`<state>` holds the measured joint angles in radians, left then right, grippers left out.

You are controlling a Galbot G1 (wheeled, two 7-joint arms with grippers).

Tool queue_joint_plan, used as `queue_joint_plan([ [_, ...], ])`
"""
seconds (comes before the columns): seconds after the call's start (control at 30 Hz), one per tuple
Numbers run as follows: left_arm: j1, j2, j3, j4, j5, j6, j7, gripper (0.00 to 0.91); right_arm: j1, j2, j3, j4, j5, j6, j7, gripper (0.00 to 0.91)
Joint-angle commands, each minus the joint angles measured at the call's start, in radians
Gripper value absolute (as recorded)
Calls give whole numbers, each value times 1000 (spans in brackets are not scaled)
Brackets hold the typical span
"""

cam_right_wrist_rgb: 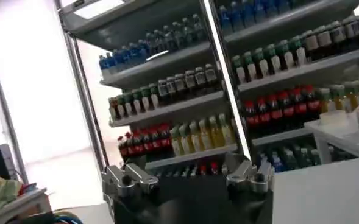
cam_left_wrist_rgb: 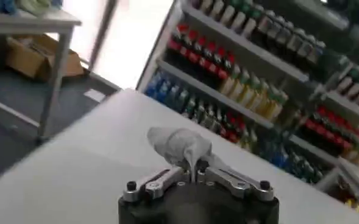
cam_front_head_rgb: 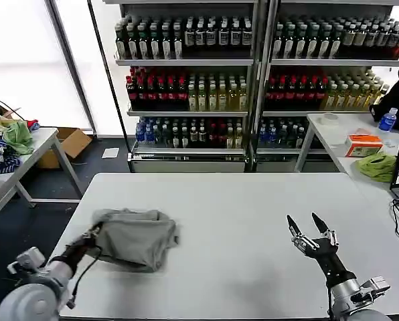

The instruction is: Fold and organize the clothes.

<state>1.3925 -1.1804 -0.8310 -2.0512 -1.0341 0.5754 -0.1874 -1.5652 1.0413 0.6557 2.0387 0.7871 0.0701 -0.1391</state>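
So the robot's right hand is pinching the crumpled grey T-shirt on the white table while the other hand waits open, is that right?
Not quite: it is the left gripper that is pinching the crumpled grey T-shirt on the white table, as the head view shows. The right gripper is the one waiting open, apart from the shirt.

Left gripper (cam_front_head_rgb: 92, 235) pinching the edge of the crumpled grey T-shirt (cam_front_head_rgb: 134, 238), fingertips hidden by cloth. Chest print of the shirt folded out of sight. In the left wrist view, cloth bunched between the jaws, covering the fingertips. Right arm cut off by the lower edge of the head view. Bottle labels on the shelves (cam_front_head_rgb: 253, 80) too small to read.
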Motion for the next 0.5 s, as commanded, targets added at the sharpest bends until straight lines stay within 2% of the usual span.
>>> queue_joint_plan([
  [0.03, 42, 225, -363, -99, -223, 3, -40, 10, 4, 2, -5, -3, 0, 6, 1, 907],
  [0.17, 18, 225, -324, -183, -217, 3, -72, 10, 8, 11, -10, -4, 1, 13, 1, 907],
  [0.27, 8, 172, -203, -256, -178, 2, -76, 10, 7, 18, -10, -9, -3, 19, 0, 907],
  [0.4, 61, 73, 50, -279, -40, 1, -55, 10, 5, 28, -1, -18, -2, 29, 0, 907],
  [0.43, 73, 52, 193, -270, 24, 0, -53, 10, 6, 32, 4, -22, -2, 30, 1, 907],
  [0.5, 89, 2, 373, -215, 203, -19, -19, 10, 4, 37, 12, -24, 1, 31, 2, 907],
])
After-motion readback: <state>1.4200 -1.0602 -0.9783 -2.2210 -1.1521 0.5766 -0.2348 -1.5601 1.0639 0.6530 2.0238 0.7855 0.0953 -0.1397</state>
